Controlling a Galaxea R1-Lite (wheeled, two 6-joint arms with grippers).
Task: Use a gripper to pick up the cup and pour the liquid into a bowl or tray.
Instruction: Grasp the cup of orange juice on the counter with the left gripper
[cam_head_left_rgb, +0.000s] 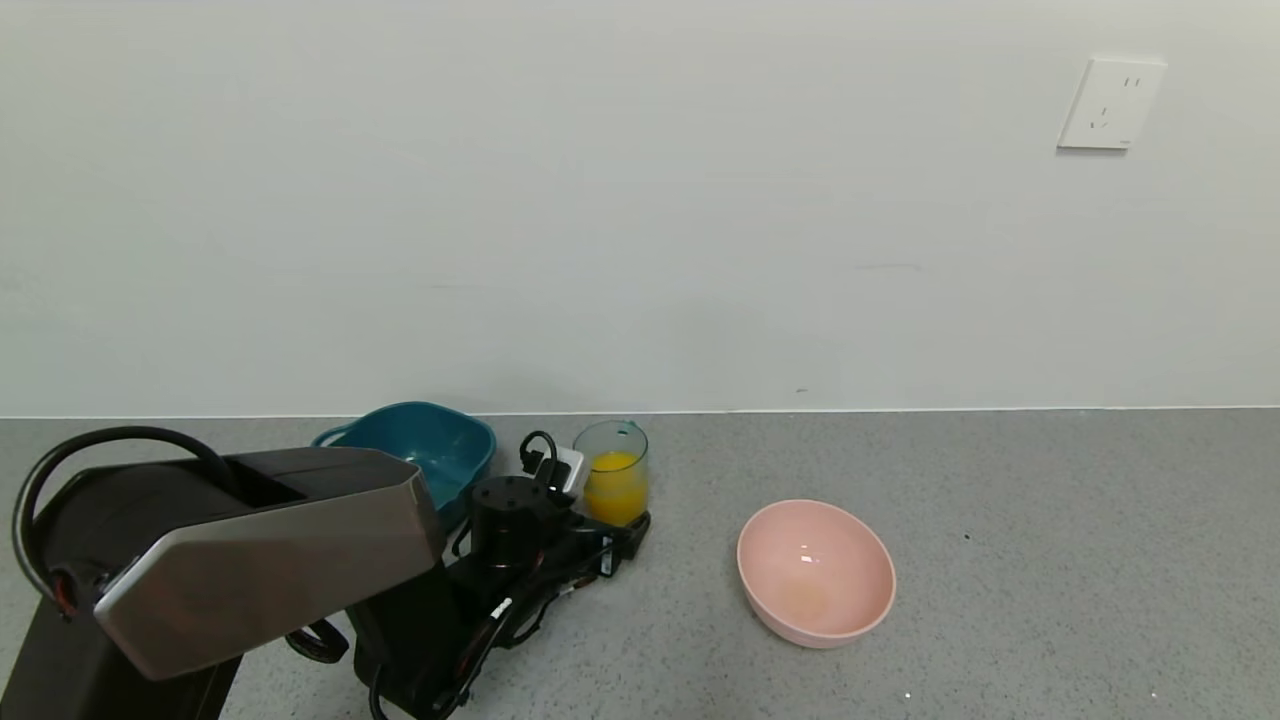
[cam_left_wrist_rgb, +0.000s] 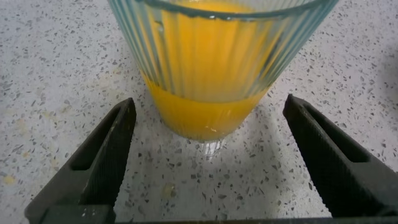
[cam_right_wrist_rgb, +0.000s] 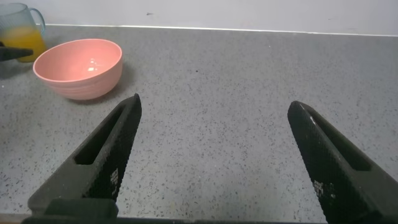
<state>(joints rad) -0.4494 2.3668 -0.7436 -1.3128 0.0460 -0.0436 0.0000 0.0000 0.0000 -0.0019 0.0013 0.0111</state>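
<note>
Reaching with my left tool (cam_left_wrist_rgb: 208, 158) spread wide, I am framing the cup (cam_left_wrist_rgb: 214, 68), which is standing between its fingers, ungripped. Lifting and pouring its liquid (cam_head_left_rgb: 614, 487) into the bowl (cam_head_left_rgb: 815, 572) to the right are remaining.

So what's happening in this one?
The left gripper is low on the counter with its jaws wide open on either side of the cup, not touching it. The cup stands upright, about half full of orange liquid. The pink bowl sits apart to the cup's right, with no liquid pooled in it. The right gripper is open over bare counter, away from both.
</note>
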